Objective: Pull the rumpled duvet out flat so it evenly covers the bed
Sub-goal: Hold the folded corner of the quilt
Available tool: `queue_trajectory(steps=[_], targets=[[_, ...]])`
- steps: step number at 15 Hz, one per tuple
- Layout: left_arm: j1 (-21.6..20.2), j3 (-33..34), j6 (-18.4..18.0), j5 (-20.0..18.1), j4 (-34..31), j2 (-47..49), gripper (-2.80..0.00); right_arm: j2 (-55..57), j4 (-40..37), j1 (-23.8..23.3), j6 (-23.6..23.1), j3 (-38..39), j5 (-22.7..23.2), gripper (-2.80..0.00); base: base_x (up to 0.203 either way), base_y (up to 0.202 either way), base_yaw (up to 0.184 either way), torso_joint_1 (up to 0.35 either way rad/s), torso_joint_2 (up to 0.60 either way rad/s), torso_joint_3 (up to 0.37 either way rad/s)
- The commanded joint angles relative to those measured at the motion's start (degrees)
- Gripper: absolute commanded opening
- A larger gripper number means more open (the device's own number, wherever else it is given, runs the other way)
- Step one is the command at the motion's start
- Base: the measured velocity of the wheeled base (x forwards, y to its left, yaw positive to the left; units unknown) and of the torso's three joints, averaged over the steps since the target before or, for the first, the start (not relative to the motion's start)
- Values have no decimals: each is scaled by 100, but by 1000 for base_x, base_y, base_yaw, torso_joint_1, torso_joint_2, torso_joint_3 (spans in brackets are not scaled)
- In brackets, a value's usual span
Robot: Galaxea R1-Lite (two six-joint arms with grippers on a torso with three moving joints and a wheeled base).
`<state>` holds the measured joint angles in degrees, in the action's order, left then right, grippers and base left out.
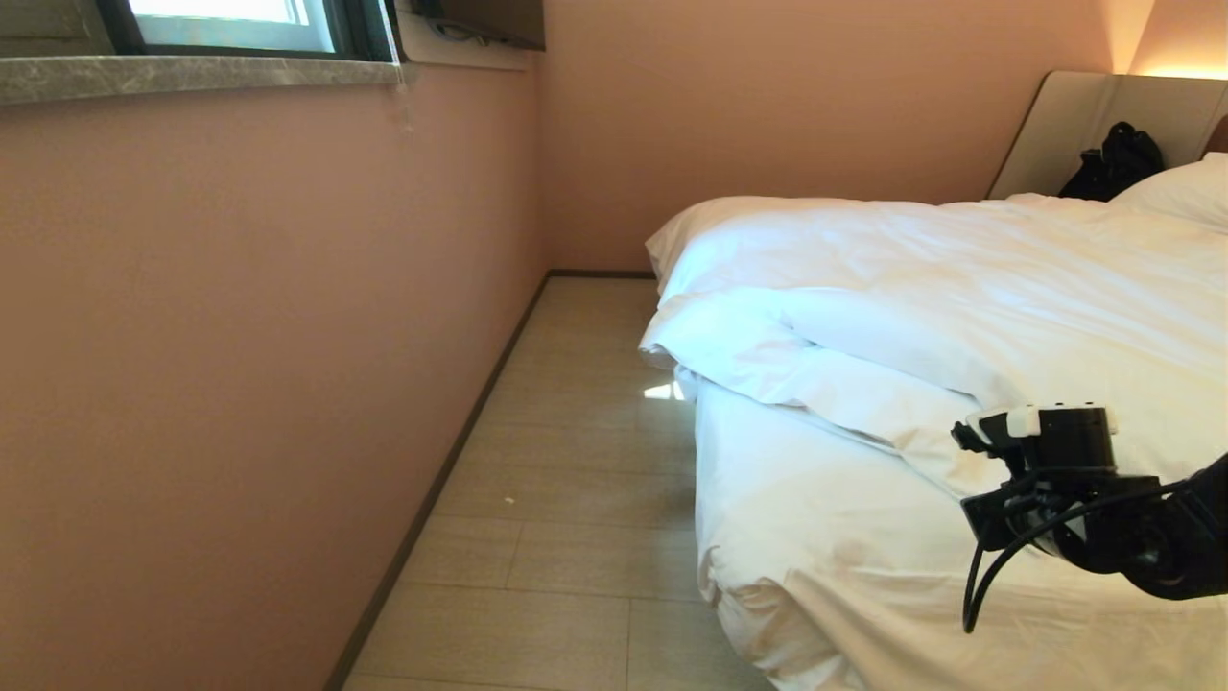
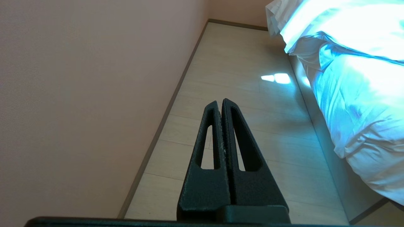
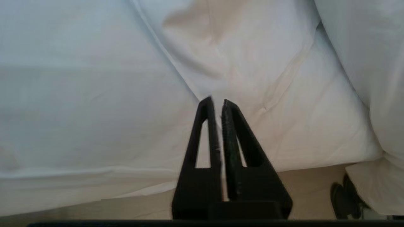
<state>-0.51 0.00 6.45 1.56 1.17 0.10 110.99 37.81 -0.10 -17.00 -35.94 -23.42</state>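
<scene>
Head view, right gripper (image 3: pixel 217 102) nearly closed and empty, near right above the bed (image 1: pixel 825 576), left gripper (image 2: pixel 220 102) closed over the floor (image 2: pixel 240 63), duvet (image 1: pixel 921 297) bunched farther back, pillow (image 1: pixel 1185 187) far right.

On your right stands the bed (image 1: pixel 825 576), with the duvet (image 1: pixel 921 297) bunched across its far part and folded back from the near part. A pillow (image 1: pixel 1185 187) lies at the far right, before the headboard (image 1: pixel 1065 125). The floor (image 1: pixel 566 461) runs between bed and left wall (image 1: pixel 240 336).
</scene>
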Motion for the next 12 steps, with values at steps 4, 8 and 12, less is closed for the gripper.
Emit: queue_trajectory(steps=[4,8,12], targets=[[-2,0,6,2,7,-1,-280,595,684,10,-99,-60,-15,0,0,0,0,0,0,0],[-2,0,6,2,7,-1,-280,750,692,54,-173,-190,-91,0,0,0,0,0,0,0],[-2,0,6,2,-1,-1,-280,955,709,60,-258,-342,-423,0,0,0,0,0,0,0]])
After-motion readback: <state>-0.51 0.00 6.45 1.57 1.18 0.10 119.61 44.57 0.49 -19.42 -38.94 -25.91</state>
